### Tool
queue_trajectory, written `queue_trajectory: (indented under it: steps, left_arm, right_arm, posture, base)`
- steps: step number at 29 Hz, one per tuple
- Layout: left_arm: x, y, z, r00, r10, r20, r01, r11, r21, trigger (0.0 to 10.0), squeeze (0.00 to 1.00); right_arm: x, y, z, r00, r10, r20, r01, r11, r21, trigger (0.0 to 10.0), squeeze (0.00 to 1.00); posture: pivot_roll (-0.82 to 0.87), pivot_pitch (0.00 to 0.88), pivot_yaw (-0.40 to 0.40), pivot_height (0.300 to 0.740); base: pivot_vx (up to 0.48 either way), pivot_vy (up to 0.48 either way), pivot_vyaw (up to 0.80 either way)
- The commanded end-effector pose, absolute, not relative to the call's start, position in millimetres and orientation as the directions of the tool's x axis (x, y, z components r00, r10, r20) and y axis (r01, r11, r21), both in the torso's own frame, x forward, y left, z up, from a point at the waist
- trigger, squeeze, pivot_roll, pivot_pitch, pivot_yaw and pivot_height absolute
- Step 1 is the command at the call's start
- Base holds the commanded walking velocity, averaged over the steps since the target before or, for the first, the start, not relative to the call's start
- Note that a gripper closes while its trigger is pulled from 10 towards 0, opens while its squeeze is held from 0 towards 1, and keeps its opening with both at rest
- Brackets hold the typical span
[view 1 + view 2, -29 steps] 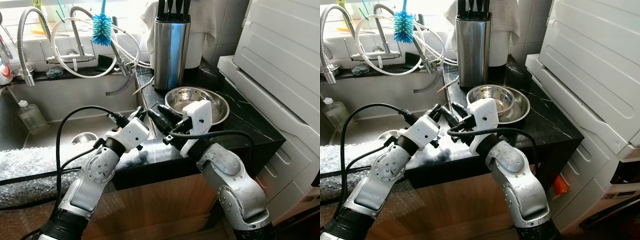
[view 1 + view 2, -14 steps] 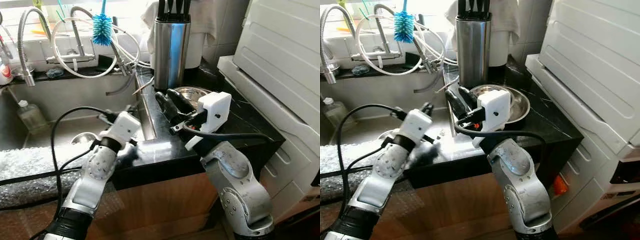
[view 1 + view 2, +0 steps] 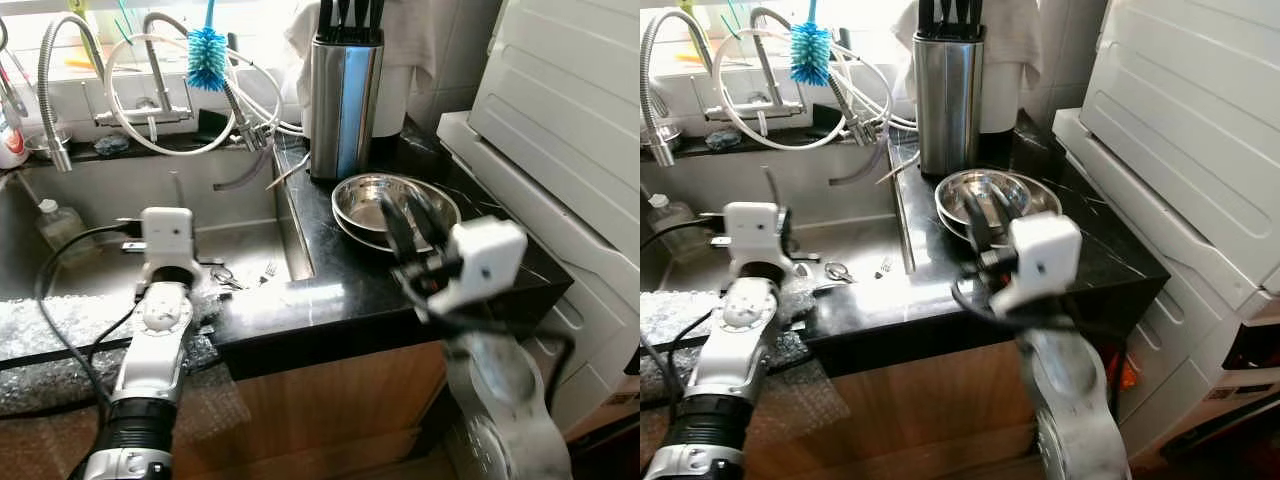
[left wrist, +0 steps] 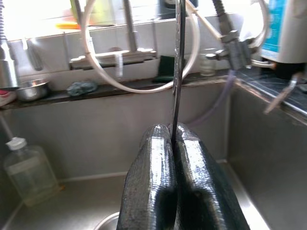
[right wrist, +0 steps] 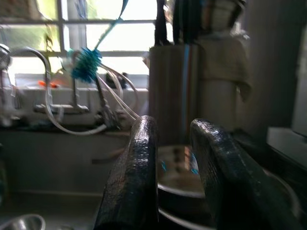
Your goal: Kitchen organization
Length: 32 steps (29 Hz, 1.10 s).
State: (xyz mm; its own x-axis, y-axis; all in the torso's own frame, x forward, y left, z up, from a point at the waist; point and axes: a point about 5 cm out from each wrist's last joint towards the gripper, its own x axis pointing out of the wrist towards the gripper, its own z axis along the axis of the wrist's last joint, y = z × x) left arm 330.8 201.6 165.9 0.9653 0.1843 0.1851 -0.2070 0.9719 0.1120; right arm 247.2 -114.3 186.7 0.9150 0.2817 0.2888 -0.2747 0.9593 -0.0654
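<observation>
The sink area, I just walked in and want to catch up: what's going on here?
The left gripper is over the sink, shut on a thin metal utensil that sticks straight up from its fingers. The right gripper is open and holds nothing; it hovers above the nested steel bowls on the black counter, in front of the knife block. Cutlery lies in the sink.
</observation>
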Motion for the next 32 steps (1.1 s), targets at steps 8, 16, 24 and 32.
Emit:
queue_trajectory:
  steps: [8, 16, 24, 32]
  left_arm:
    - [332.2, 226.1, 176.9, 0.941, 0.275, 0.196, -0.276, 0.961, -0.024, 10.0, 0.0]
    - [326.4, 237.2, 172.6, 0.945, 0.25, 0.21, -0.262, 0.965, 0.032, 10.0, 0.0]
    - [326.8, 231.8, 162.2, 0.958, 0.217, 0.189, -0.229, 0.973, 0.042, 10.0, 0.0]
    - [328.6, 226.9, 159.1, 0.96, 0.214, 0.179, -0.222, 0.975, 0.027, 10.0, 0.0]
  right_arm:
    - [235.7, -138.1, 159.1, 0.949, 0.152, 0.277, -0.101, 0.977, -0.19, 10.0, 0.0]
    - [220.5, -153.0, 121.1, 0.972, 0.134, 0.193, -0.075, 0.955, -0.287, 10.0, 0.0]
    - [220.5, -152.7, 110.2, 0.977, 0.093, 0.192, -0.044, 0.968, -0.247, 10.0, 0.0]
    - [224.5, -156.2, 102.8, 0.979, 0.063, 0.192, -0.015, 0.971, -0.239, 10.0, 0.0]
  posture:
    - [-0.17, 0.0, -0.013, 0.74]
    - [-0.16, 0.0, -0.007, 0.74]
    - [-0.17, 0.0, -0.003, 0.74]
    - [-0.16, 0.0, -0.007, 0.74]
  base:
    - [0.0, 0.0, 0.0]
    - [0.0, 0.0, 0.0]
    - [0.0, 0.0, 0.0]
    - [0.0, 0.0, 0.0]
